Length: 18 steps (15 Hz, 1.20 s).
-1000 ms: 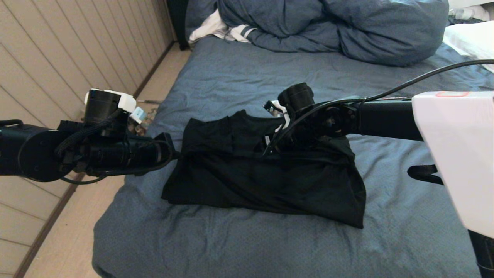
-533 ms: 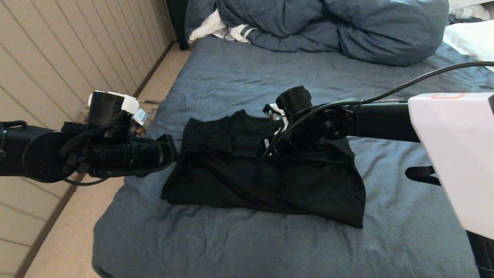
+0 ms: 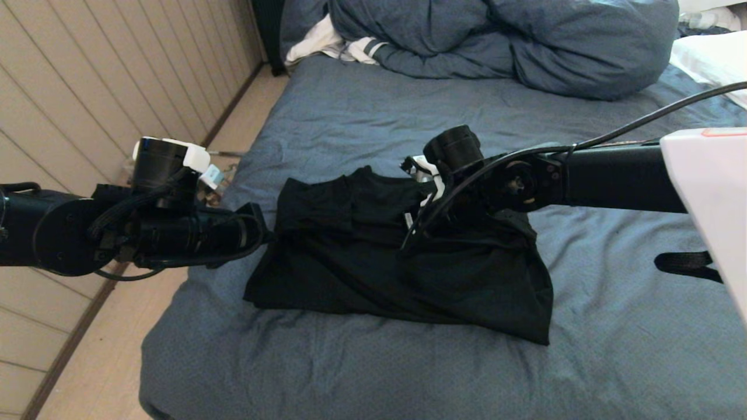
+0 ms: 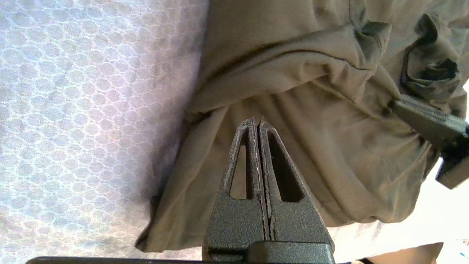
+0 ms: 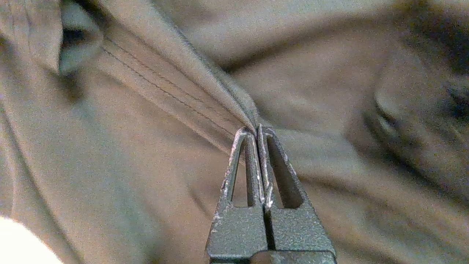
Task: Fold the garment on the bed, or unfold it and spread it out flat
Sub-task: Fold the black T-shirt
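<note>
The right gripper point(image 5: 257, 128) has snapped closed since a second ago, pinching a stitched hem fold of the shirt point(image 3: 385, 262). The shirt lies mid-bed point(image 3: 362, 122), long axis running left to right, collar toward the duvet point(image 3: 502, 41). It is plain black, loosely folded and rumpled. The left gripper point(image 4: 257, 123), closed and empty, hovers over the shirt's left edge.

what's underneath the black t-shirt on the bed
The black T-shirt lies bunched in folded layers on the bed's slate-blue sheet, which shows on all sides of it. Whatever sits between or beneath the layers is covered, including any print.
</note>
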### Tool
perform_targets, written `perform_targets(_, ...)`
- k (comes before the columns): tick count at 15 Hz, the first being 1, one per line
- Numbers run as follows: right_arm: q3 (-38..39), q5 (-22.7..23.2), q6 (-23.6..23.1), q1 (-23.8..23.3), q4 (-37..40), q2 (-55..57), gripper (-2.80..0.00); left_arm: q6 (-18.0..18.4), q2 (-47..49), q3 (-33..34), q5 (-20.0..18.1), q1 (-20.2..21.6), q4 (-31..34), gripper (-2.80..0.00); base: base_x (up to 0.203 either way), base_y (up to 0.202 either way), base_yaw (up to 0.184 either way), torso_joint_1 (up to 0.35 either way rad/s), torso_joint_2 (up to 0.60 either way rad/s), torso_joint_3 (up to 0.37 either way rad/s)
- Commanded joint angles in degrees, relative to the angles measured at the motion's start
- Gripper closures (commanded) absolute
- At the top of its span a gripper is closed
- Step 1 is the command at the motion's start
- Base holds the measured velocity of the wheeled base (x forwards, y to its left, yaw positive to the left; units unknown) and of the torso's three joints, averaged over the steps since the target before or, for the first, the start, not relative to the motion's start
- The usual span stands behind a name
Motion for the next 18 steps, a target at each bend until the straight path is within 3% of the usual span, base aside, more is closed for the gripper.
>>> perform_targets(1, 3.2, 0.0, 0.0, 0.2, 0.0, -4.2, 0.00, -0.2, -0.4, 0.2, -0.1, 0.0, -0.1, 0.00, 0.000, 0.000, 0.000, 0.000, 0.00, 0.000)
perform_targets(8, 14.5, 0.6, 0.5, 1.7, 0.1, -18.5, 0.00, -0.8, -1.1, 0.3, -0.1, 0.1, -0.1, 0.00, 0.000, 0.000, 0.000, 0.000, 0.00, 0.000)
perform_targets(18, 30.4, 0.6, 0.0, 9.5, 0.0, -29.6, 0.00, -1.0, -2.6, 0.3, -0.1, 0.0, 0.0, 0.00, 0.000, 0.000, 0.000, 0.000, 0.00, 0.000)
